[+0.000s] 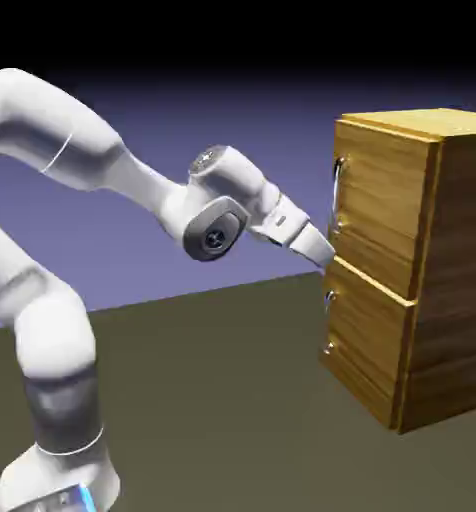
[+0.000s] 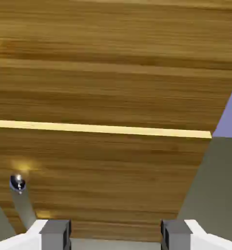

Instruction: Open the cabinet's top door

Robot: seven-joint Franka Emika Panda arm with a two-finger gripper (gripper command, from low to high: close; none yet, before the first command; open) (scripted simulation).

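The golden-brown wood cabinet (image 1: 452, 270) stands at the exterior view's right. Its top door (image 1: 380, 195) is closed, with a long vertical silver handle (image 1: 335, 195) near its left edge. My gripper (image 1: 328, 257) points down and right, its tip at the front face just below the handle's lower end, by the seam between the two doors. In the hand view, wood grain (image 2: 113, 63) fills the picture, crossed by a pale seam (image 2: 103, 128). The gripper (image 2: 115, 238) is open, with nothing between its grey fingertips (image 2: 54, 236). A silver handle end (image 2: 18, 183) shows at the lower left; I cannot tell whose door it belongs to.
The lower door (image 1: 367, 335) with its smaller metal handle (image 1: 329, 322) sits under the top door. The dark table (image 1: 222, 390) stretches between the robot's base and the cabinet. The arm's elbow (image 1: 214, 228) hangs left of the cabinet front.
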